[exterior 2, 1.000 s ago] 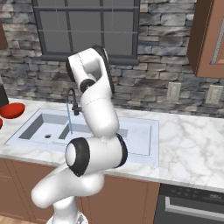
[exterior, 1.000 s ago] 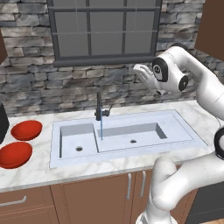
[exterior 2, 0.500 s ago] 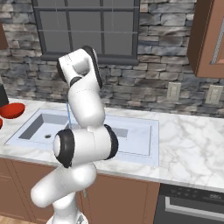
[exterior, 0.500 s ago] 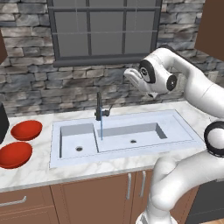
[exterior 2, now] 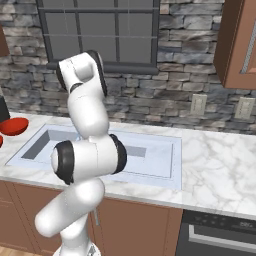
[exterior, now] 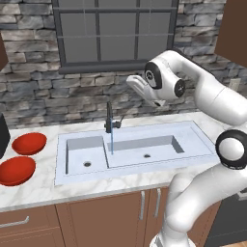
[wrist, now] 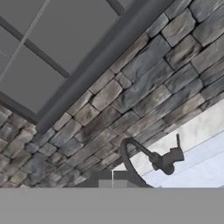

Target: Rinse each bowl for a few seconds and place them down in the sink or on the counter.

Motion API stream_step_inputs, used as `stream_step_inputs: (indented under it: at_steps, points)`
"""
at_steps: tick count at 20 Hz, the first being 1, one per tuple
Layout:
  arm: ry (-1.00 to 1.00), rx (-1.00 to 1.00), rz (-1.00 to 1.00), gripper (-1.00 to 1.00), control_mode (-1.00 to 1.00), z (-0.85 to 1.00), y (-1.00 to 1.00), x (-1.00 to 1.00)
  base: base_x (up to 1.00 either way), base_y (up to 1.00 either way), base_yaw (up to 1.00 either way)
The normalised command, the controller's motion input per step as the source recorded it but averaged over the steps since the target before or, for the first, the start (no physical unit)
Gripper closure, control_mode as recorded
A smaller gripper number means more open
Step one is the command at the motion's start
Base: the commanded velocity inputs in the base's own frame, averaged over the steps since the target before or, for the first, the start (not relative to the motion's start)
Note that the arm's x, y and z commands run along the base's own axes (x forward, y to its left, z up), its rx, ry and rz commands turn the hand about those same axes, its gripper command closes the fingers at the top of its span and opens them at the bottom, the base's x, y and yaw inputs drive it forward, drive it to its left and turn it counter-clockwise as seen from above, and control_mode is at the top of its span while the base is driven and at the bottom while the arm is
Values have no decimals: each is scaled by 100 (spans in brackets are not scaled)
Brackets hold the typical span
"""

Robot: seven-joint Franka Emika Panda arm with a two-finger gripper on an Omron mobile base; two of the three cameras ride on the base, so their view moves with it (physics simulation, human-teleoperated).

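Two red bowls (exterior: 29, 143) (exterior: 16, 170) sit side by side on the marble counter (exterior: 38, 190) left of the double-basin sink (exterior: 135, 149), well apart from the arm. A thin stream of water (exterior: 112, 142) runs from the dark faucet (exterior: 110, 119) into the basin. The gripper (exterior: 136, 85) hangs high above the sink near the window (exterior: 116, 31); whether its fingers are spread cannot be told.

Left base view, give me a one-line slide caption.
Water runs from the thin dark faucet into the pale blue-grey sink; two glossy red bowls wait on the counter.
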Motion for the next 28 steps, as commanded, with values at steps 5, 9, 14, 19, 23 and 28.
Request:
stream_step_inputs:
  at_steps: [5, 9, 14, 19, 23, 28]
  points:
    - [25, -16, 1, 100, -100, 62, 11, -20, 0, 0, 0]
    - [28, -17, 1, 100, -100, 53, 8, -23, 0, 0, 0]
    - [28, -17, 0, 100, -100, 51, 6, -22, 0, 0, 0]
    - [28, -21, 3, -100, -100, 45, 8, -26, 0, 0, 0]
    - [27, -21, 5, -100, -100, 49, 12, -28, 0, 0, 0]
    - [26, -22, 2, -100, -100, 49, 3, -20, 0, 0, 0]
